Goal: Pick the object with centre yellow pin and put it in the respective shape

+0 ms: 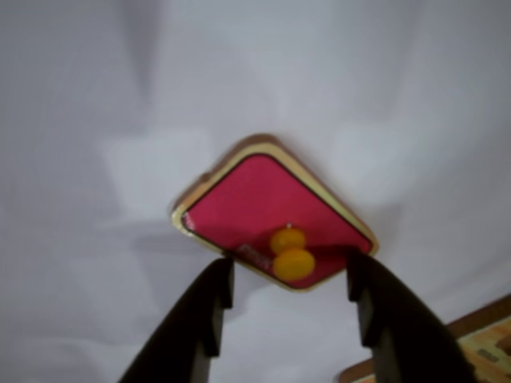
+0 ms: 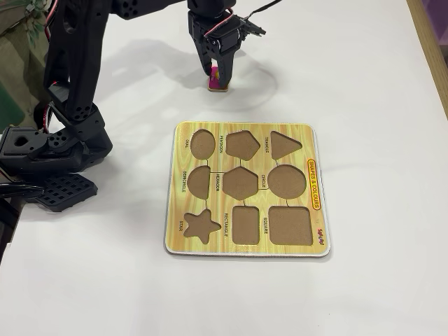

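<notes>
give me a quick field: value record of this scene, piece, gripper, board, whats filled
piece: pink rectangle piece with a yellow pin at its centre, lying on the white table, apart from the board
gripper: gripper open, fingers either side of the pin in the wrist view, not yet closed on it
board: wooden shape board with nine cut-outs, nearer the camera than the piece in the fixed view
filled slots: none, every cut-out looks empty
matching slot: rectangle cut-out, bottom middle of the board in the fixed view
arm: black arm based at the left of the fixed view

Arm reaching far forward, end effector pointing down, fingers parted
</notes>
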Robot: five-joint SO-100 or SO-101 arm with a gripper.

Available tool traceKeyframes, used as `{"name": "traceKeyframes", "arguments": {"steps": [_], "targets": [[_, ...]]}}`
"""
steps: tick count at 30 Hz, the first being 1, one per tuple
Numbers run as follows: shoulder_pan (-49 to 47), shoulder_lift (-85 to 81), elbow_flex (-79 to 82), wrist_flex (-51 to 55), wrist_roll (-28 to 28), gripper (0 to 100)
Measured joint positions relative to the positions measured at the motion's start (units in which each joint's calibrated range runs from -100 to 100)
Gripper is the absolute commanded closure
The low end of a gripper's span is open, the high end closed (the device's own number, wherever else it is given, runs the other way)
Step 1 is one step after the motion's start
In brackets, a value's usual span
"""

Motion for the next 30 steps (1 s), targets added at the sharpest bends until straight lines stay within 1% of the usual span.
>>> {"name": "traceKeyframes", "arguments": {"steps": [4, 18, 23, 30], "targets": [[0.0, 0.0, 0.0, 0.3, -0.1, 89], [0.0, 0.0, 0.0, 0.3, 0.0, 89], [0.0, 0.0, 0.0, -3.1, 0.0, 89], [0.0, 0.0, 0.0, -3.3, 0.0, 89]]}}
